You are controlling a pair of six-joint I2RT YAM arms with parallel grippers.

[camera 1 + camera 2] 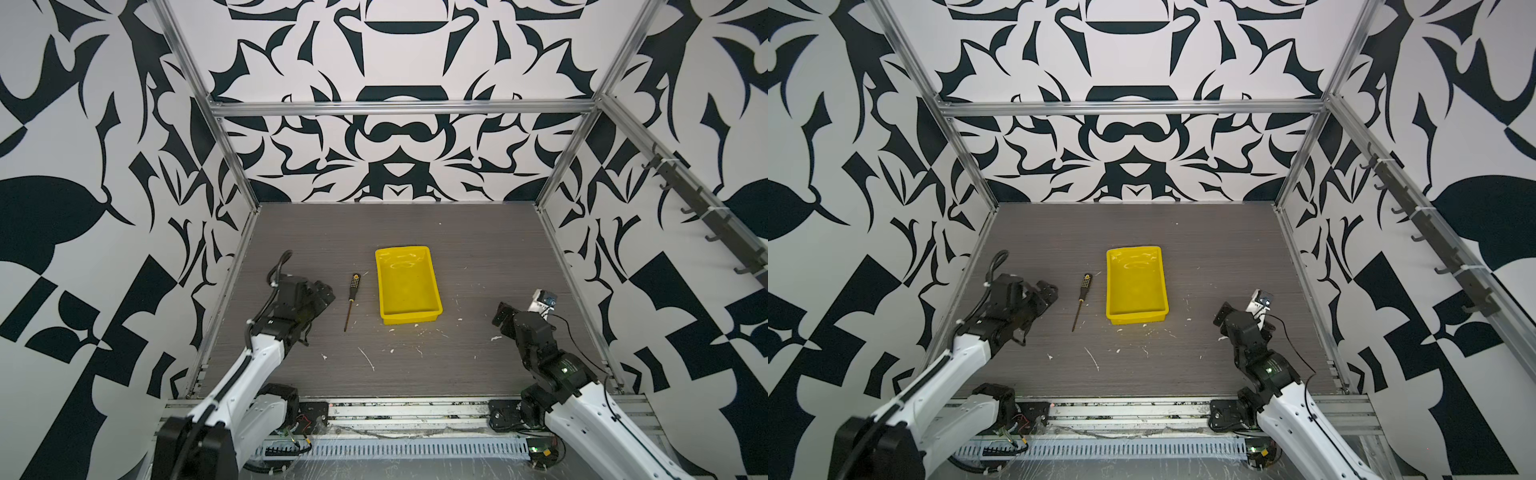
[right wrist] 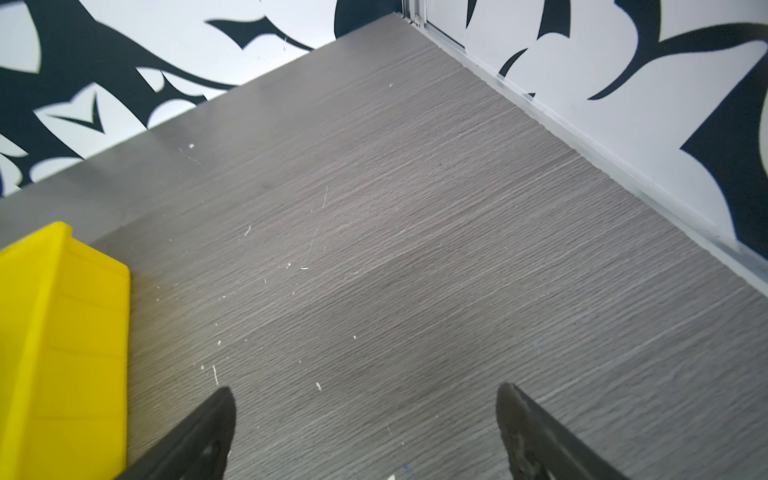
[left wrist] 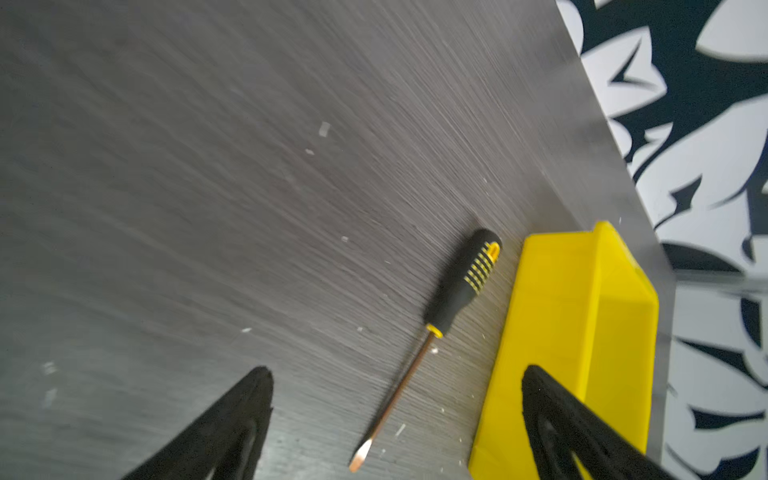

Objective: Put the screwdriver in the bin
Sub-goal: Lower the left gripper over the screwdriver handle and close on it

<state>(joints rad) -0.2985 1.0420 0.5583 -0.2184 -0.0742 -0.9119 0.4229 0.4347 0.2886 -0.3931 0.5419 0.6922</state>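
Yellow glossy bin (image 1: 411, 319) lies beside slim screwdriver (image 1: 352, 296) (flat on woodgrain tabletop (image 1: 478, 257)); left and right jaws gape.

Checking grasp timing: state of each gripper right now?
Left gripper: open, holding nothing; slim black-handled screwdriver lies untouched on the grey wood-grain table.
Right gripper: open, holding nothing.

top views: high, front, looking down at whole table (image 1: 478, 257) | wrist views: low, close, both catching bin (image 3: 548, 311)

Screwdriver (image 1: 352, 297) on table (image 1: 478, 257), just left of bin (image 1: 407, 284), apart.
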